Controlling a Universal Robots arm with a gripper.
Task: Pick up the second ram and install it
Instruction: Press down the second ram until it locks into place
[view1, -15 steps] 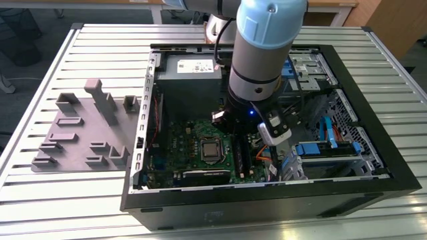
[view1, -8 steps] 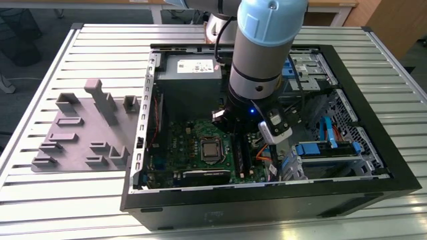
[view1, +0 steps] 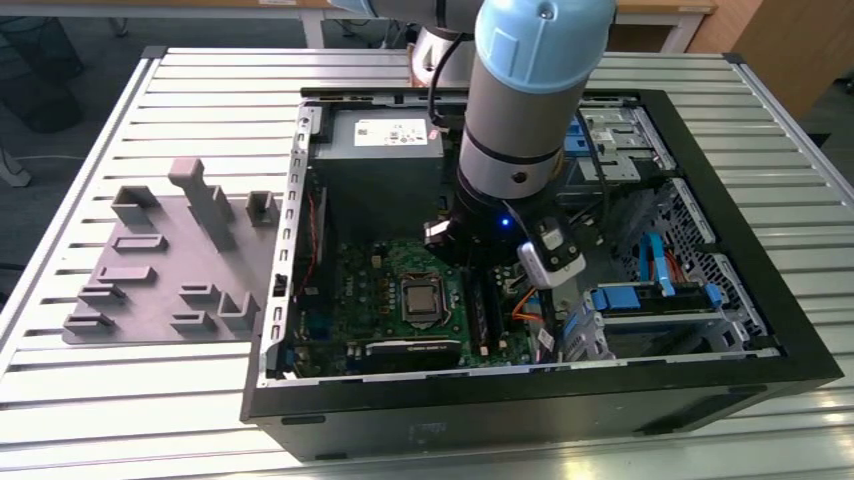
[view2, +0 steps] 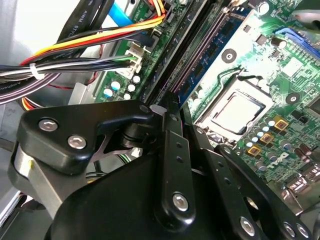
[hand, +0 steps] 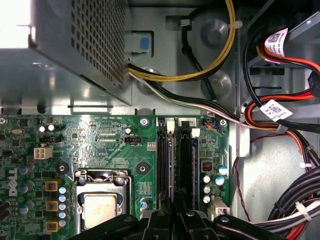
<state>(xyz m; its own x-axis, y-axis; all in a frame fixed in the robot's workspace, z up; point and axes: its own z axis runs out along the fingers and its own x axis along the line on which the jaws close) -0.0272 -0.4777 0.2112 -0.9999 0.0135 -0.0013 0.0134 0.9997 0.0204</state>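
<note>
gripper (view2: 172, 107) tips: hidden by its own body | second ram (hand: 183, 165): lower end hidden

The second ram (hand: 183, 175) is a long, thin, dark stick standing on its edge in a slot on the green board — right beside the other slot, near the silver square chip. In the second wrist view (view2: 197, 55) it looks dark blue, lying straight along the slot.

Glossy black gripper (view2: 172, 107) – matt grey plastic tray (view1: 160, 265).
</note>
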